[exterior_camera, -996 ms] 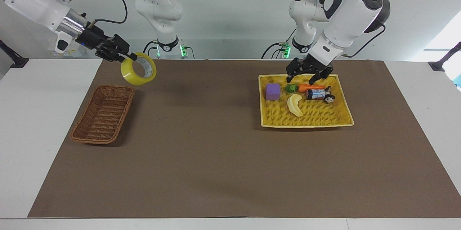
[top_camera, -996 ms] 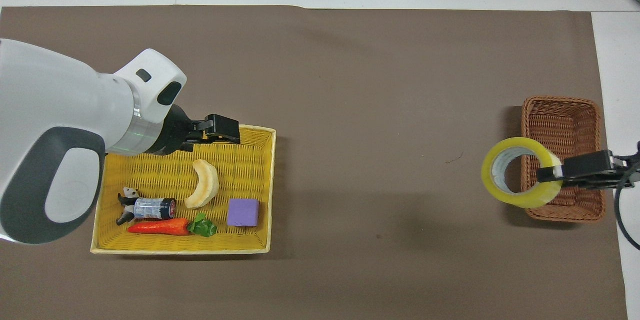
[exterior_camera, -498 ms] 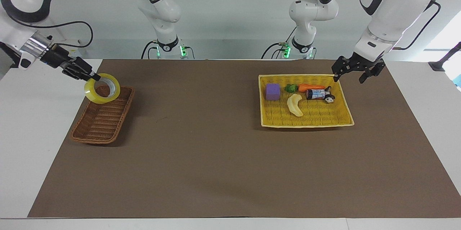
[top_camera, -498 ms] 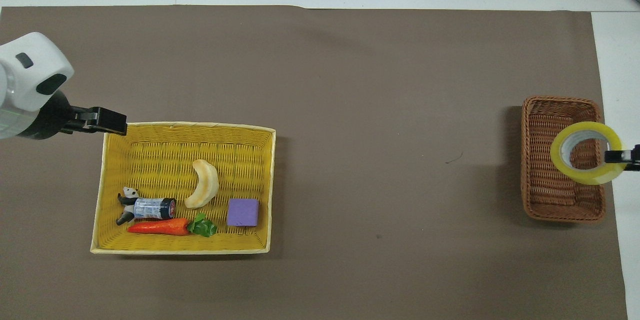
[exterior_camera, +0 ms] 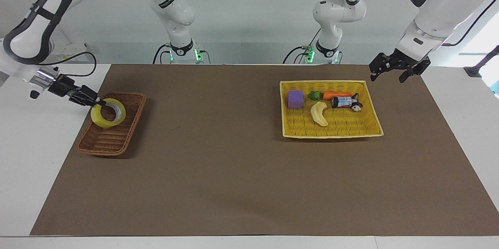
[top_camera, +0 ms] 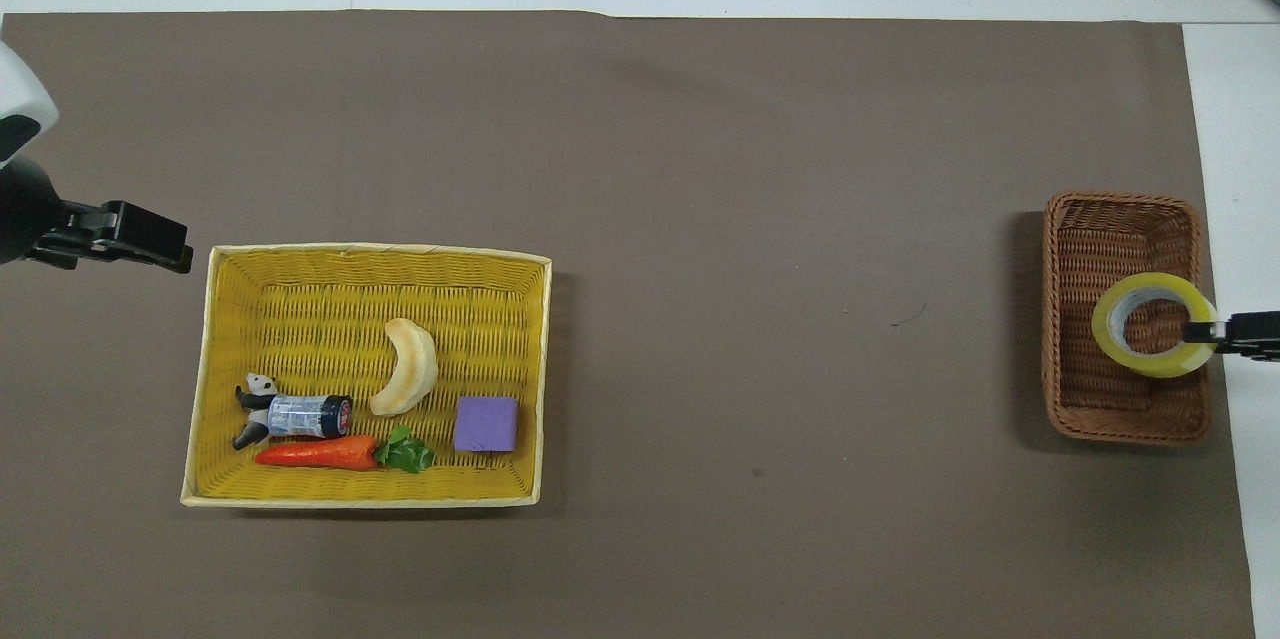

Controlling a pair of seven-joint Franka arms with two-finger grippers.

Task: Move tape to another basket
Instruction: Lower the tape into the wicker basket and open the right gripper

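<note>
Gripping the tape (exterior_camera: 108, 112) by its rim, right gripper (exterior_camera: 98, 102) holds it above the brown basket (exterior_camera: 102, 144), near the middle of its length. Left gripper (exterior_camera: 394, 70), fingers apart, waits over bare mat (exterior_camera: 241, 171) beside the yellow basket (exterior_camera: 331, 135)

The yellow tape (exterior_camera: 108, 112) (top_camera: 1153, 324) is hanging tilted, above the dark-brown wicker basket (exterior_camera: 111, 136) (top_camera: 1085, 389), hole facing up.
</note>
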